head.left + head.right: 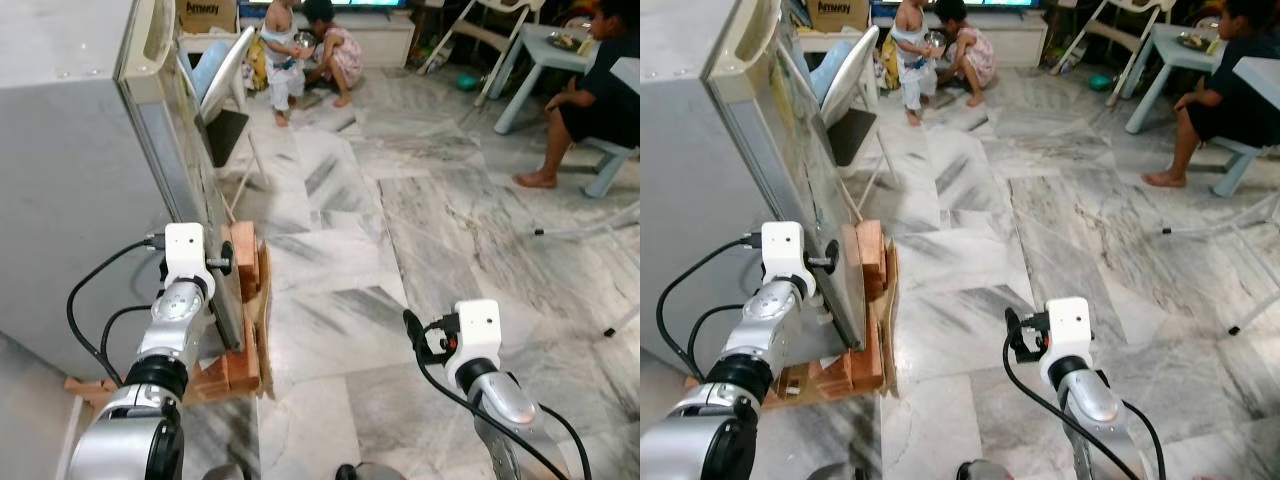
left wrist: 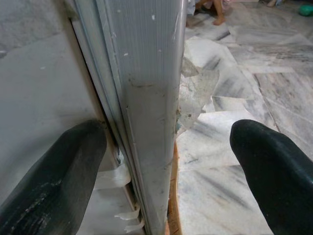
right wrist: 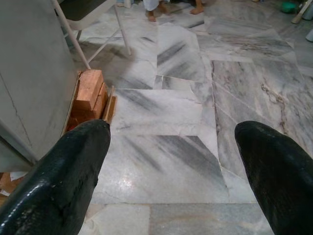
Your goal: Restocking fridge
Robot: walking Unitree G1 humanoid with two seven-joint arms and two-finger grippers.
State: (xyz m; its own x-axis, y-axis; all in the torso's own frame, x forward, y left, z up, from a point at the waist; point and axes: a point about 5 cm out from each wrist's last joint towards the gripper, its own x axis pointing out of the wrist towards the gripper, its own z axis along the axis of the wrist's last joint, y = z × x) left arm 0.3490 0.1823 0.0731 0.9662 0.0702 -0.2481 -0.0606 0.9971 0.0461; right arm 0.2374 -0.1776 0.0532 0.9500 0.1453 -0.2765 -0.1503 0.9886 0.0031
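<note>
Opening fridge door, restock not begun yet.
L gripper (image 2: 166,161) at side edge of fridge door (image 2: 146,98), jaws wide, straddling the edge, one finger (image 2: 54,176) at the gap w/ the fridge (image 1: 60,180); contact unclear. Next prob: close on edge, swing door out. R gripper (image 3: 171,171) over floor (image 3: 195,98), jaws wide, holding nothing.

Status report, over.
Left gripper open, jaws straddling the fridge door edge. Right gripper open over floor. Wooden blocks at fridge base.
</note>
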